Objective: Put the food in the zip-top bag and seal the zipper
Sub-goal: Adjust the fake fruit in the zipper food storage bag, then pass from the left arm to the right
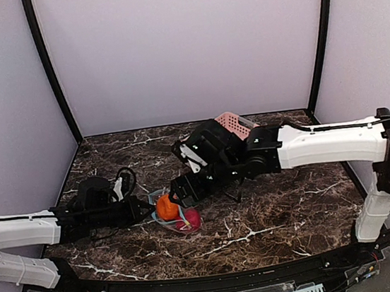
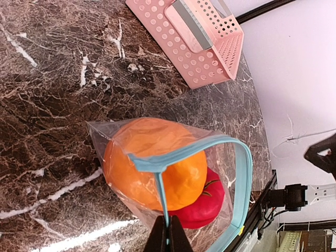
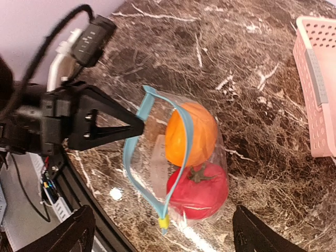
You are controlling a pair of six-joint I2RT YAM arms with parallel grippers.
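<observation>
The clear bag [image 3: 152, 157] lay on the dark marble table [image 1: 281, 207], a little left of the middle and toward the near edge, between the two arms. Both toy foods sat inside it: the orange one [image 2: 152, 157] nearer the left arm, and the red one [image 3: 202, 191], with its green stem, touching it on the side toward the near edge. The teal zipper [image 2: 242, 173] gaped in a wide loop around them, so the mouth was unsealed. The left gripper [image 2: 168, 233] was clenched on one strand of that zipper, its fingers pressed flat together over the strip. The right gripper [image 1: 180, 190] hung just above the bag with its fingers spread wide, grasping nothing. A pink basket [image 2: 210, 58] stood well apart at the far side of the table.
</observation>
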